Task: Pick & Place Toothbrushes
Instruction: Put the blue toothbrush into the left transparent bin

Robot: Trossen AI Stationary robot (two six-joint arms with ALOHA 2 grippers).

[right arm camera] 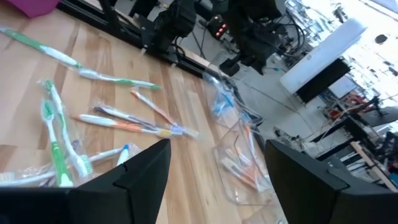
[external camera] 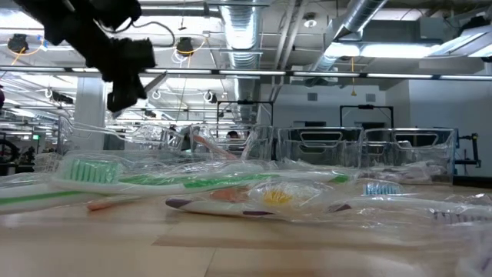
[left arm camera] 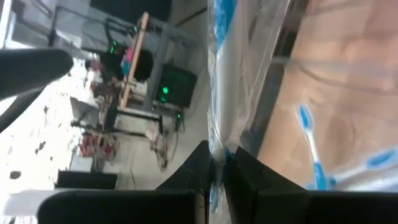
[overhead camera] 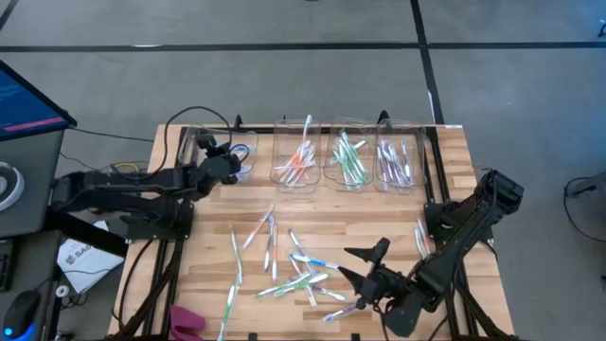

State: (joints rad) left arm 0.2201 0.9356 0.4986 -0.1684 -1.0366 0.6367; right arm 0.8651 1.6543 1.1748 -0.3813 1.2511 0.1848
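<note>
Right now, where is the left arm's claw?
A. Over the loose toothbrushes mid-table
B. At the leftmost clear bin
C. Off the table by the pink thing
B: the left claw sits at the leftmost bin, fingers pinched on a wrapped blue toothbrush.

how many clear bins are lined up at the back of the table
4, in a row along the far edge: the leftmost bin under the left gripper, then the orange-brush bin, the green-brush bin and the purple-brush bin at the right end.
</note>
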